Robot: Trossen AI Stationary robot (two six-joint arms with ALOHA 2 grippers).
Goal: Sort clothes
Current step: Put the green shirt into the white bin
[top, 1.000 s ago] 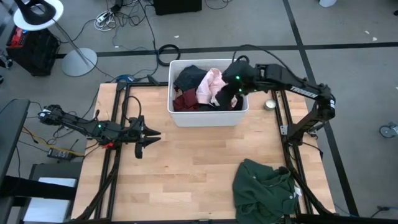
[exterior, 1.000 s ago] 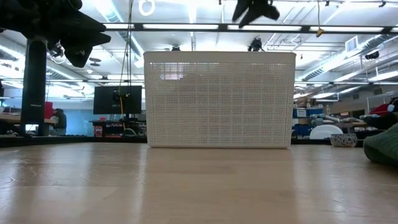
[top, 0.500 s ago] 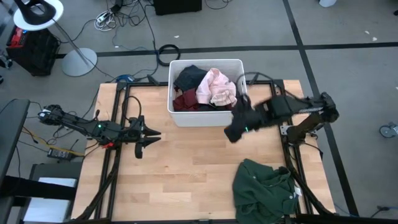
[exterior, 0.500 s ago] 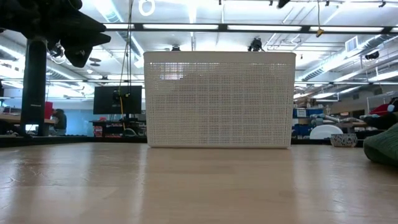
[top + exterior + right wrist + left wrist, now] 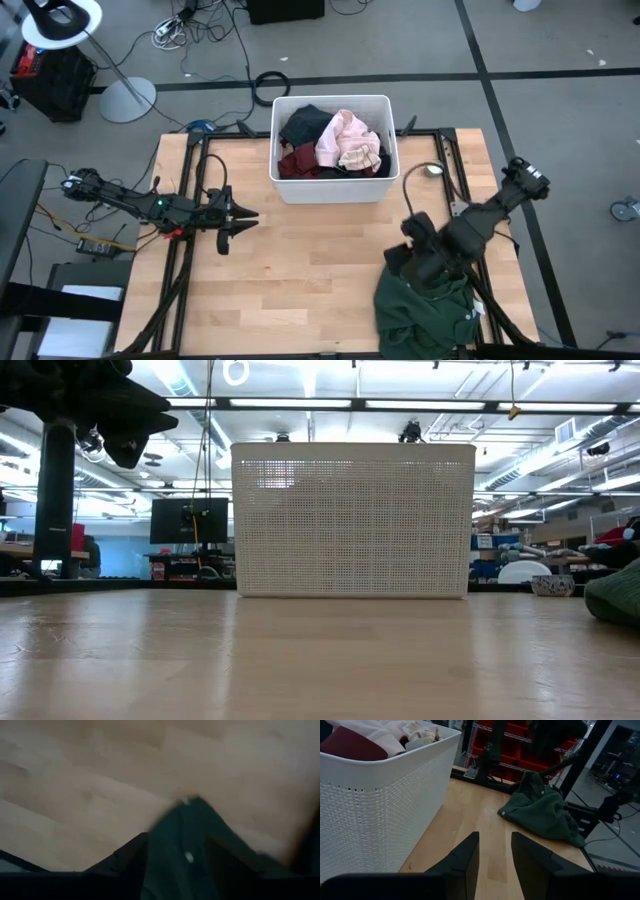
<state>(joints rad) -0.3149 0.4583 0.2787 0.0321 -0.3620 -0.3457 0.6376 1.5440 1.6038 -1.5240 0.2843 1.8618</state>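
A white bin (image 5: 275, 150) at the table's far middle holds pink (image 5: 345, 140), maroon (image 5: 300, 160) and black (image 5: 305, 122) pieces. A dark green garment (image 5: 430, 310) lies heaped at the near right corner; it also shows in the left wrist view (image 5: 540, 812). My right gripper (image 5: 400, 262) hangs over the heap's far left edge, partly open and empty. My left gripper (image 5: 243, 214) waits over the left of the table, slightly open and empty, pointing toward the right edge. My right gripper has nothing between its two fingers (image 5: 132, 857); the green garment lies below them. The cloth reaches forward past the fingertips and shows small white buttons. The view is blurred.
A small round bowl (image 5: 433, 168) sits right of the bin. In the low view the bin's mesh wall (image 5: 350, 520) stands across the middle. Bare wood lies between the bin and the near edge. Black frame rails run along both table sides.
My right gripper has moved empty away from the bin. It has swung quickly toward the table's near right, and down to the far left edge of the green heap. The pink piece in the bin now shows whole.
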